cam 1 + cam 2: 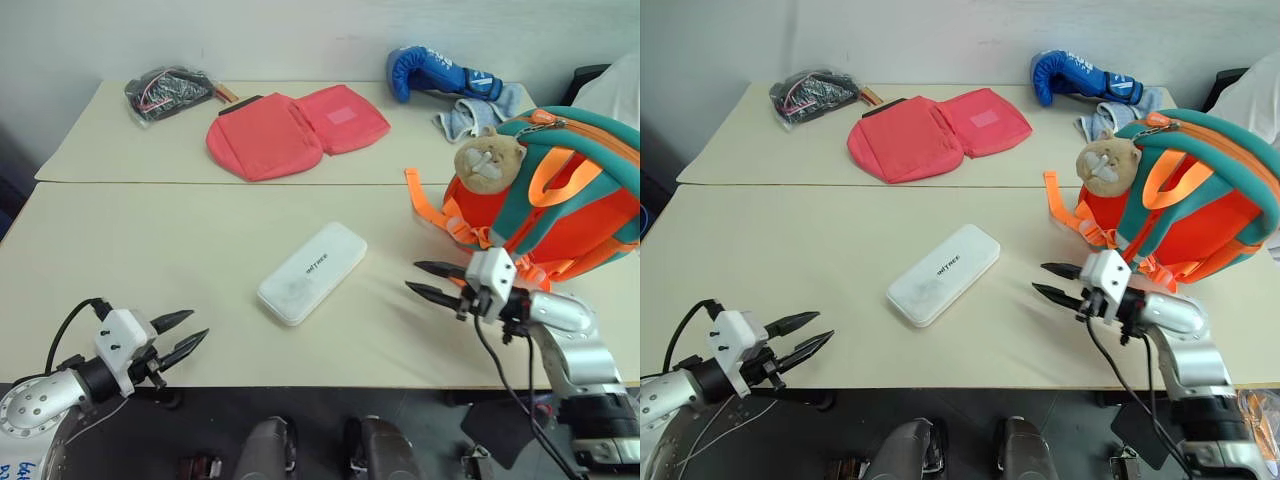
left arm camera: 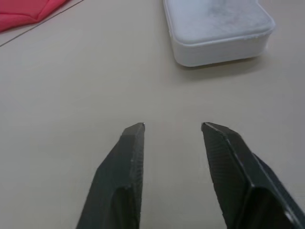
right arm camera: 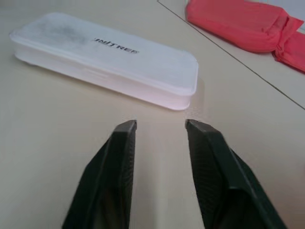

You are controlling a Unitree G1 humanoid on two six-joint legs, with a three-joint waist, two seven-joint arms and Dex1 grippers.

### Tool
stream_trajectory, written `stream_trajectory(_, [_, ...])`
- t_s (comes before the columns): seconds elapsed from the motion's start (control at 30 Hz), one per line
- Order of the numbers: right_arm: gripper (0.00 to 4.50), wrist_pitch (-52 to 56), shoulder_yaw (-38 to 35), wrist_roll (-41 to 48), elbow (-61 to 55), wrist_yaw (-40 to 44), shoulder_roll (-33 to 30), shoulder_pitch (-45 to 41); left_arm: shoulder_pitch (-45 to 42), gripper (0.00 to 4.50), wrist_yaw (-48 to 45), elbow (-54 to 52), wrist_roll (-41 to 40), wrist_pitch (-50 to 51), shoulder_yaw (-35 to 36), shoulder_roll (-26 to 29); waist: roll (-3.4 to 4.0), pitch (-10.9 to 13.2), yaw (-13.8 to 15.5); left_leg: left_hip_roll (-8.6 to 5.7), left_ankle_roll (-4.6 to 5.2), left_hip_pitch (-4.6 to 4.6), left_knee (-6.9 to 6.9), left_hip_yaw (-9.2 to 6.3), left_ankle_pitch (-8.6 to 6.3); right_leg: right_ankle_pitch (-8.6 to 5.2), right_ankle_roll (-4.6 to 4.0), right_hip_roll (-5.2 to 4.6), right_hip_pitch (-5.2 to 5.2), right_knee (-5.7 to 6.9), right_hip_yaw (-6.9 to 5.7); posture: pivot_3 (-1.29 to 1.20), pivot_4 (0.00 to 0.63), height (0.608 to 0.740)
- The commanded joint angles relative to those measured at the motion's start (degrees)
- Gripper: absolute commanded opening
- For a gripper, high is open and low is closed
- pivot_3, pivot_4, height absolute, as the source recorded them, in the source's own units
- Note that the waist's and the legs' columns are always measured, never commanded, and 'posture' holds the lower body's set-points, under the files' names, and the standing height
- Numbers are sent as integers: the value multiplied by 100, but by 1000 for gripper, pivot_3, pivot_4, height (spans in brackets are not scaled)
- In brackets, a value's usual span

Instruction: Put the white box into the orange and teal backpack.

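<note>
My left end effector [image 1: 182, 342] and right end effector [image 1: 428, 279] both hang apart, empty. To lift the white box [image 1: 312, 272] cleanly, I should shut both grippers and press it between them, then carry it right to the orange and teal backpack [image 1: 560, 215].

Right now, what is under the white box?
The white box lies flat on the beige table, apart from both grippers. Bare tabletop shows all around it. Whatever sits directly beneath it is covered by the box itself, so that cannot be seen.
</note>
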Motion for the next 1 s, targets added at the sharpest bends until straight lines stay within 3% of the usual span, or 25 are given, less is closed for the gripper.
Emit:
stream_trajectory(0.03, [372, 121, 261, -402, -56, -348, 120, -471, 44, 699, 410, -637, -54, 610, -235, -100, 0, 0, -1, 0, -10, -1, 1, 0, 6, 0, 0, 0, -1, 0, 0, 0, 150, 740])
stream_trajectory(0.07, [36, 101, 352, -582, 61, -483, 186, -569, 46, 371, 581, -769, -1, 824, -333, -148, 0, 0, -1, 0, -10, -1, 1, -1, 6, 0, 0, 0, -1, 1, 0, 0, 150, 740])
stream_trajectory(0.1, [0, 79, 419, -783, 210, -684, 261, -679, 31, 70, 748, -881, 46, 958, -432, -236, -1, -1, 4, 0, -11, -1, 0, -1, 6, 0, 0, 0, 0, 0, 0, 0, 150, 740])
stream_trajectory(0.33, [0, 171, 793, -1776, 1408, -1840, 819, -1499, -192, 26, 1758, -1478, 140, 1954, -1183, -920, -2, -1, 2, -3, -18, -4, 11, 2, 10, 0, 0, 0, -3, 12, 1, 0, 150, 740])
stream_trajectory(0.5, [0, -178, 768, -1969, 2316, -2439, 1411, -1856, -384, 26, 1978, -1678, 333, 2281, -1714, -996, -2, -1, -39, -2, -24, -2, 11, 3, 15, 0, 0, 2, -5, 22, 2, 0, 150, 740])
stream_trajectory(0.8, [0, -1355, 912, -1942, 3681, -1621, 1560, -2472, -851, 26, 2075, -1281, 443, 2320, -1908, -1045, -1, -1, -126, -2, -21, -4, 16, 4, 16, 0, 0, 2, -3, 22, 1, 0, 150, 740])
stream_trajectory(1.0, [0, -1959, 1042, -1472, 3739, 268, 1319, -2508, -1078, 26, 1748, -833, 510, 2061, -1776, -722, 0, 0, -136, -2, -22, -3, 11, 4, 15, -1, -1, 3, -4, 20, 1, 0, 150, 740])
